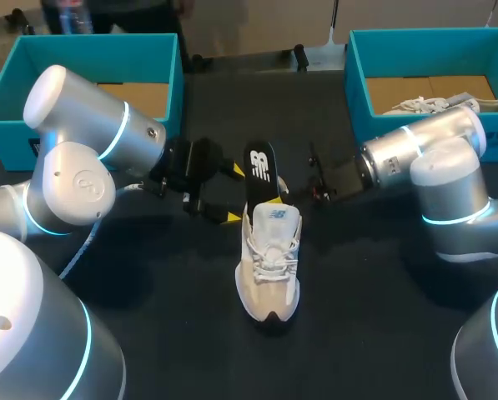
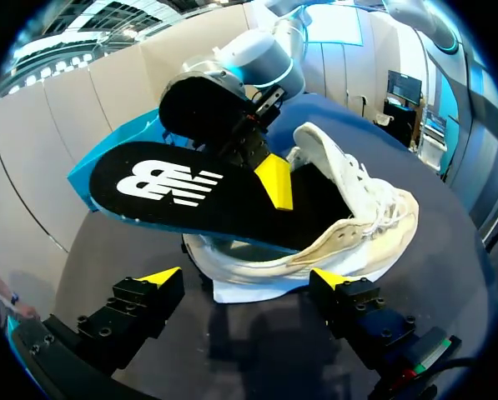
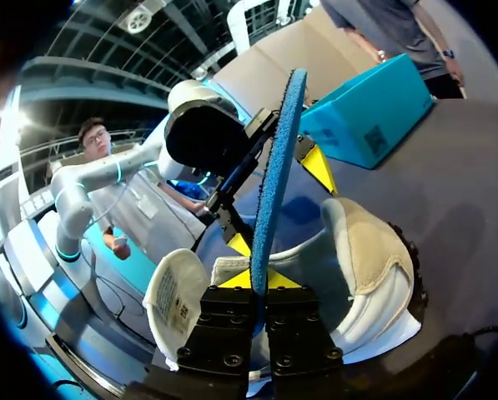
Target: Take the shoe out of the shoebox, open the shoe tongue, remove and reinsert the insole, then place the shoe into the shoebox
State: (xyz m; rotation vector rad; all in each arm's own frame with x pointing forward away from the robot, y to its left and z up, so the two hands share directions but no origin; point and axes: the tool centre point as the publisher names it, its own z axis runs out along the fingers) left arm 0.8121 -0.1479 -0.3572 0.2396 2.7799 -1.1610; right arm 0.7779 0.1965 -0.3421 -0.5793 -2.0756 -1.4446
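Note:
A white shoe [image 1: 269,267] lies on the dark table, toe toward the near edge. Its black insole [image 1: 259,169] with a white logo stands half out of the heel opening. My right gripper [image 1: 275,198] is shut on the insole [image 3: 275,187], which runs edge-on up between its yellow tips [image 3: 253,279]. My left gripper [image 1: 230,193] stands open just left of the shoe's heel, touching nothing. In the left wrist view the insole [image 2: 182,196] slants out of the shoe [image 2: 357,225] just beyond my left gripper [image 2: 247,279], whose tips stand wide apart.
A teal shoebox [image 1: 7,100] stands at the back left behind my left arm. A second teal shoebox [image 1: 357,83] at the back right holds another white shoe [image 1: 449,104]. Bare dark table lies around the shoe toward the near edge.

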